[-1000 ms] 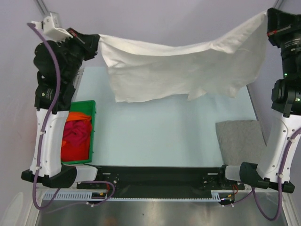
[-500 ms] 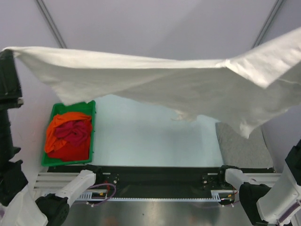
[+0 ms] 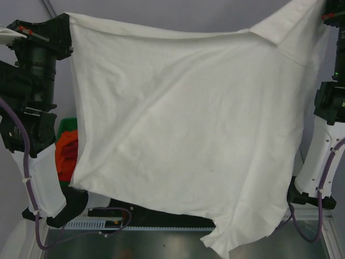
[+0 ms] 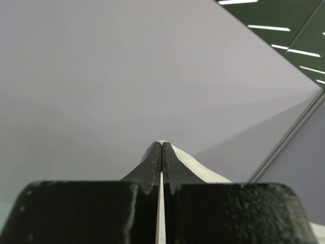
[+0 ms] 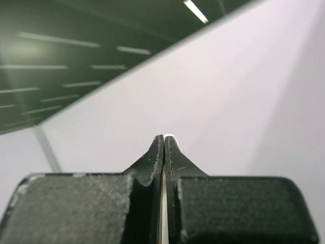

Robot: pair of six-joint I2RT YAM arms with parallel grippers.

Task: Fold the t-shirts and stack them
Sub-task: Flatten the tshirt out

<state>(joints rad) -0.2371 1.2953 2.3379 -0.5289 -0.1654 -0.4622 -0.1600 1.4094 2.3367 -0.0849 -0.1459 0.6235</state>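
The white t-shirt [image 3: 188,124] hangs spread out in front of the top camera and fills most of that view. My left gripper [image 3: 67,27] is shut on its upper left corner; in the left wrist view [image 4: 161,145] a thin white edge [image 4: 198,165] shows between and beside the closed fingers. My right gripper [image 3: 323,8] is shut on the upper right corner; the right wrist view [image 5: 164,137] shows a sliver of white cloth between the closed fingers. The orange t-shirt [image 3: 67,154] peeks out at the left. The grey and dark red t-shirts are hidden behind the white one.
The green bin [image 3: 66,125] shows only as a small corner at the left, behind the left arm. The table is hidden by the hanging shirt. Both wrist cameras look up at the pale wall and dark ceiling.
Both arms have swung the white shirt up and toward the camera. It hung as a band over the far table, then billowed, and now hangs flat, covering the table.
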